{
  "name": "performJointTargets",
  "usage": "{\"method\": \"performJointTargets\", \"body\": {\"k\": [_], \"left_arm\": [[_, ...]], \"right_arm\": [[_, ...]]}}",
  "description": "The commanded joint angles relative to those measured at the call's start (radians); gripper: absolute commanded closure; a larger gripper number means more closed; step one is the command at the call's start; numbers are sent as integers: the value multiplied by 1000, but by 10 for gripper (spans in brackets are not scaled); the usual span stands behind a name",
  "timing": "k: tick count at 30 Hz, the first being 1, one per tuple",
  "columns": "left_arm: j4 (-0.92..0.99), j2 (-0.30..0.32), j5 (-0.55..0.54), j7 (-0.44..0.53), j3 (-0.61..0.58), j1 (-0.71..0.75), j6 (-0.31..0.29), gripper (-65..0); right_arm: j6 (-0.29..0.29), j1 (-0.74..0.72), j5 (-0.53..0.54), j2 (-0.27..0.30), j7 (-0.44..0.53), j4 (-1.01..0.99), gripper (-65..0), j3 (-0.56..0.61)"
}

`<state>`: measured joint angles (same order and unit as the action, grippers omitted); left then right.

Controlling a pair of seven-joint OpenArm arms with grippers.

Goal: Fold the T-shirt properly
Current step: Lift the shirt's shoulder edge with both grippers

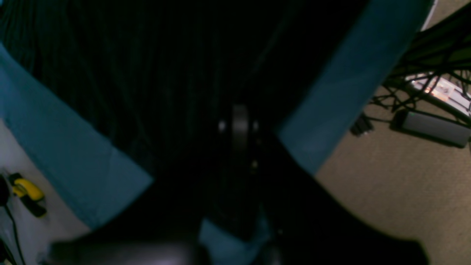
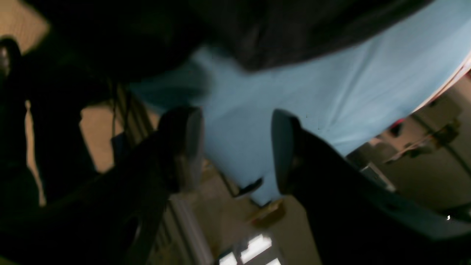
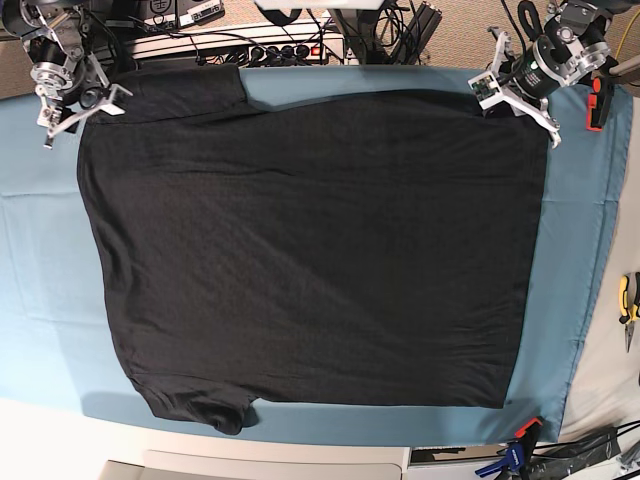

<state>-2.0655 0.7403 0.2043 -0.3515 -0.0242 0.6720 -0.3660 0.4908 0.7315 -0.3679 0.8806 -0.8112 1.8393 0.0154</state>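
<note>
Spread flat, plain side up, across the teal blue table cloth (image 3: 580, 250): large black short-sleeved fabric T-shirt (image 3: 310, 250), covering most of it, one sleeve at the near edge, another at the far left corner. Left gripper (image 3: 512, 92) poised at the shirt's far right corner, wrist angled down, jaws shut, apparently on dark fabric in the blurred wrist view. Right gripper (image 2: 235, 147) at the far left corner by the sleeve, jaws parted wide, nothing between the pads (image 2: 191, 147) but cloth beyond.
</note>
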Motion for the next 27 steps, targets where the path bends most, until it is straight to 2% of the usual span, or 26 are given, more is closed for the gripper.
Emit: {"method": "performJointTargets", "body": {"k": [1,9,15,19,27], "left_arm": [[-17,14,-4,11,7,3,10,0],[-17,13,-26,10,7,-19,3,0],[-17,14,-26,10,7,-24,3,0],[-17,13,-26,10,7,-24,3,0],[-17,13,-26,10,7,-24,3,0]], "right_arm": [[-10,0,-14,17,-5,-4,-296,-7],[-9,0,-22,9,53,2,-296,19],[-10,-7,-83,8,74,45,-296,153],[-17,-44,-102,8,43,45,-296,236],[-16,-69,-100,8,71,45,-289,248]]}}
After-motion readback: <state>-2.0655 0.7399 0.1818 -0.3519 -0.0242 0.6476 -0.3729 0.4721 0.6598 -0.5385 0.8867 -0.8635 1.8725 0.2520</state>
